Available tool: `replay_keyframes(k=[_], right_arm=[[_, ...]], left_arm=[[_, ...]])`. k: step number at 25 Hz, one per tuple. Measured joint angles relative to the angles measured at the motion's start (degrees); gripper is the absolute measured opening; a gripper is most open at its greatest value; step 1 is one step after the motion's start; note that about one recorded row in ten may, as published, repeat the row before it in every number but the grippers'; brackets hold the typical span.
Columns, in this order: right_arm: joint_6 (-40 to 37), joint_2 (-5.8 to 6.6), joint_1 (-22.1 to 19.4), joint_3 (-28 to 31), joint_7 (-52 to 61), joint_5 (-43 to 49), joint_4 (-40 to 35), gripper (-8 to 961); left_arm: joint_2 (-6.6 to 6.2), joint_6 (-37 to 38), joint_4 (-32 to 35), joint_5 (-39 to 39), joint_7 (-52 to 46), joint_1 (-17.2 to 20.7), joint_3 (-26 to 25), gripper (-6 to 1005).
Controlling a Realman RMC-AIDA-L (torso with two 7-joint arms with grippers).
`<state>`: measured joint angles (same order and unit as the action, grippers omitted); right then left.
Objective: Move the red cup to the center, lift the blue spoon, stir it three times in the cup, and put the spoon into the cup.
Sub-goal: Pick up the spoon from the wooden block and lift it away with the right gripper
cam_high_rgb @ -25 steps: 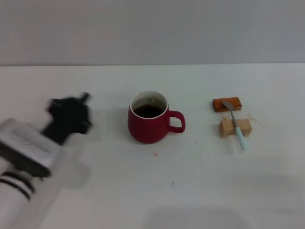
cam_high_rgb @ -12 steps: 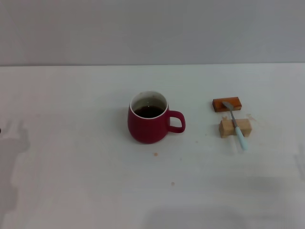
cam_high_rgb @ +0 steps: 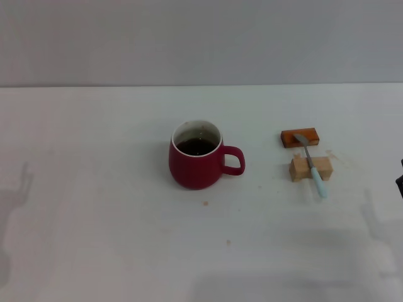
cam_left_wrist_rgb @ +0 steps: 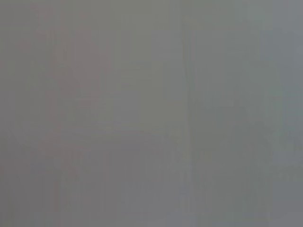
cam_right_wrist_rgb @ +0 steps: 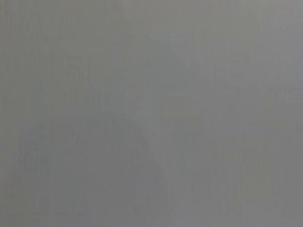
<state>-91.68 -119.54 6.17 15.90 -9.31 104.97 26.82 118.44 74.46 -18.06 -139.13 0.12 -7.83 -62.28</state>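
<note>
Head view: right end effector (cam_high_rgb: pixel 401 178) at edge.

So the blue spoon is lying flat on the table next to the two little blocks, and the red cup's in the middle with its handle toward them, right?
Not quite. The head view shows the blue spoon propped across the two blocks, bowl on the orange-brown block, handle over the tan block. The red cup sits centrally, handle toward them.
</note>
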Motion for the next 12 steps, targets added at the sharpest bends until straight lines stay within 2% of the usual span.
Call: replay_keyframes(k=[2, 7, 12], right_arm=[[0.5, 0.0, 0.1, 0.0, 0.0, 0.0, 0.0, 633], [3.7, 0.01, 0.7, -0.1, 0.1, 0.0, -0.1, 630], [6.0, 0.01, 1.1, -0.1, 0.2, 0.2, -0.1, 628]], left_arm=[[0.0, 0.0, 0.3, 0.0, 0.0, 0.0, 0.0, 690], [0.09, 0.0, 1.0, 0.0, 0.0, -0.3, 0.1, 860], [0.12, 0.1, 1.0, 0.0, 0.0, -0.2, 0.3, 860]])
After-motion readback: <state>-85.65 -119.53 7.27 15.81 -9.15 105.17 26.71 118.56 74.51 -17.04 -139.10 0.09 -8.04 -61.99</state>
